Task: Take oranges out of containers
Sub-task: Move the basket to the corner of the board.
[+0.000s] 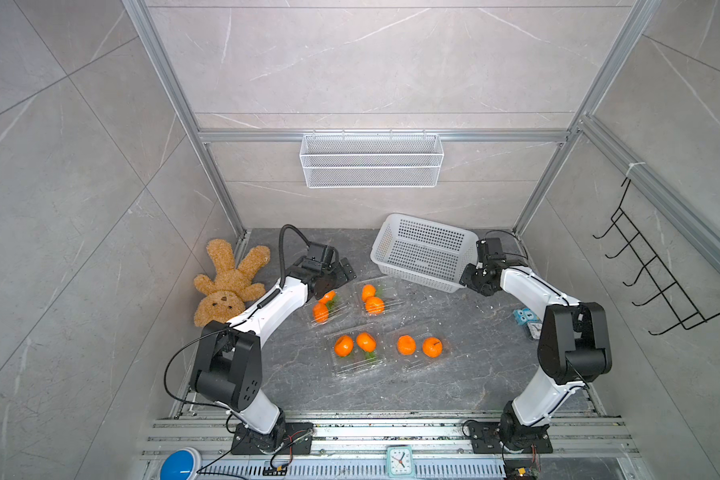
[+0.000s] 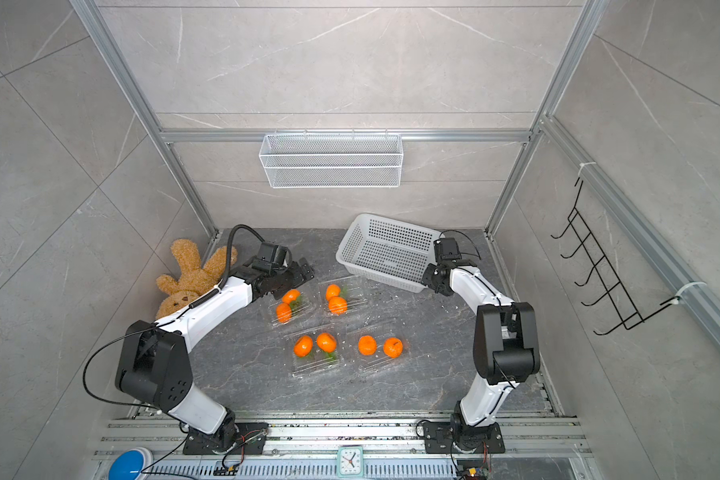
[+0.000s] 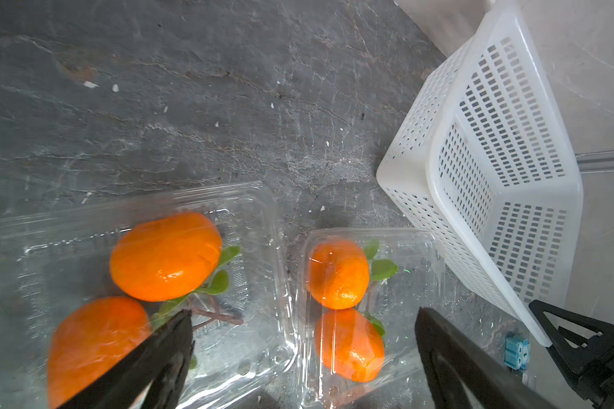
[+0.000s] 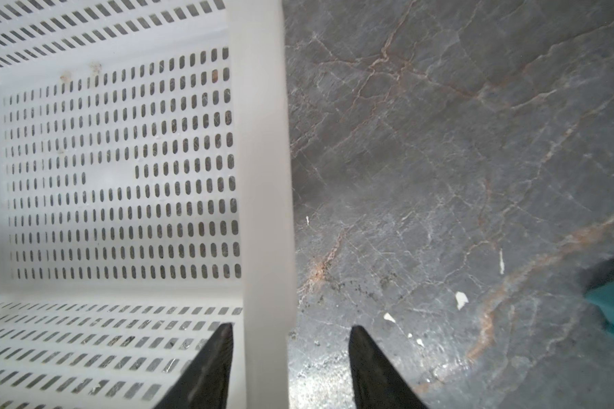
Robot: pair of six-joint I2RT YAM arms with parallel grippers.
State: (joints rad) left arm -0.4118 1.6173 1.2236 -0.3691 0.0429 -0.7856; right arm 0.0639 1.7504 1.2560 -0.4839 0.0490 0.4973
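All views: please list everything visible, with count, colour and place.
oranges: eight, orange, two inside each container
containers: four, clear, middle of table
plastic basket: one, white, back of table, right of centre
wire basket: one, white, back wall
plush toy: one, brown, table's left edge
hook rack: one, black, right wall
clock: one, mint green, front rail
dome button: one, blue, front left corner
small item: one, light blue, table's right edge, unclear what
table: one, dark grey stone
left arm: one, white and black, jaws wide open over the far containers
right arm: one, white and black, jaws astride the plastic basket's rim, not yet closed
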